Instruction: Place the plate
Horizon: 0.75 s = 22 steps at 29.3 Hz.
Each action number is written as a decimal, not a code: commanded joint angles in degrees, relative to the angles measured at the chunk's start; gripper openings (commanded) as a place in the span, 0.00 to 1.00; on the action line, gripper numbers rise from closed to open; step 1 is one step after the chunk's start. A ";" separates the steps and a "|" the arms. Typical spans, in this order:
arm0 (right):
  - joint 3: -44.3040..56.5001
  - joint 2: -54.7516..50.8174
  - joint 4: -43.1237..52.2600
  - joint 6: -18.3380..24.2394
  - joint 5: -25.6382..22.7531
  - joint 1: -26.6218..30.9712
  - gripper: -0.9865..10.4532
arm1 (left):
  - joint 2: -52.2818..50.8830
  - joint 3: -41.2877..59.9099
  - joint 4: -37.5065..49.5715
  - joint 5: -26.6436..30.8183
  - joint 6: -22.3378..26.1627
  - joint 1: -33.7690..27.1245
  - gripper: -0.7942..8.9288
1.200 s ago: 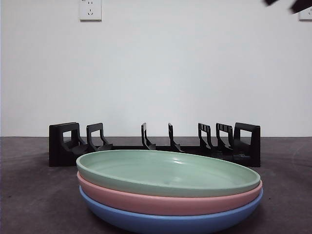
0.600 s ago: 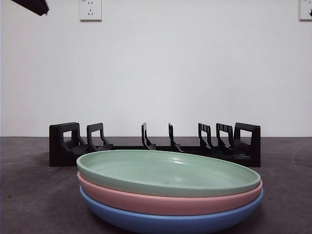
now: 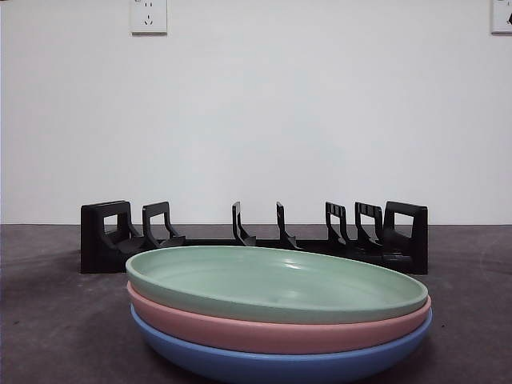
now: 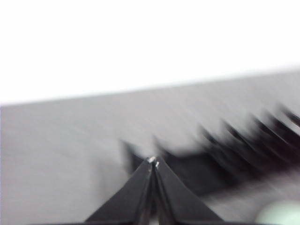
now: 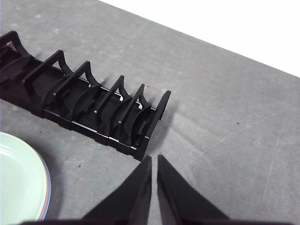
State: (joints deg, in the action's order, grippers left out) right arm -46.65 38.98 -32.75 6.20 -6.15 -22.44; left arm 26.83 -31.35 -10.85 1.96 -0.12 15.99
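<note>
You are looking at three plates sitting stacked on the grey table (image 3: 48, 336), close to the front camera: a green plate (image 3: 276, 284) is lying on top, a pink plate (image 3: 264, 332) is sitting under it, and a blue plate (image 3: 272, 364) is bearing both at the bottom. The green one is lying tilted, higher on the left, rims not lined up. Behind the stack, apart from it, a black rack (image 3: 256, 236) is standing across the table with its upright dividers holding nothing. You are not seeing either arm in the front view. Your left gripper (image 4: 153, 161) is showing in a blurred wrist picture, its jaws pressed together at the tips and gripping nothing; the rack is appearing as a dark smear beyond it, with a sliver of green plate at the corner. Your right gripper (image 5: 154, 159) is hanging above the table near one end of the rack (image 5: 93, 108), jaws nearly together with only a thin slit between them, holding nothing; the green plate's edge (image 5: 18, 183) is showing off to one side.
</note>
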 commanded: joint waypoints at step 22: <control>-0.59 0.15 1.53 1.03 -1.14 -0.28 0.10 | -26.56 30.45 3.15 -0.90 -1.42 -17.09 0.09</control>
State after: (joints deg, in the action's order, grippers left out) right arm -46.65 38.92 -32.08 6.26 -6.37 -22.44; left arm 0.32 -1.85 -8.25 1.17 -1.10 -1.21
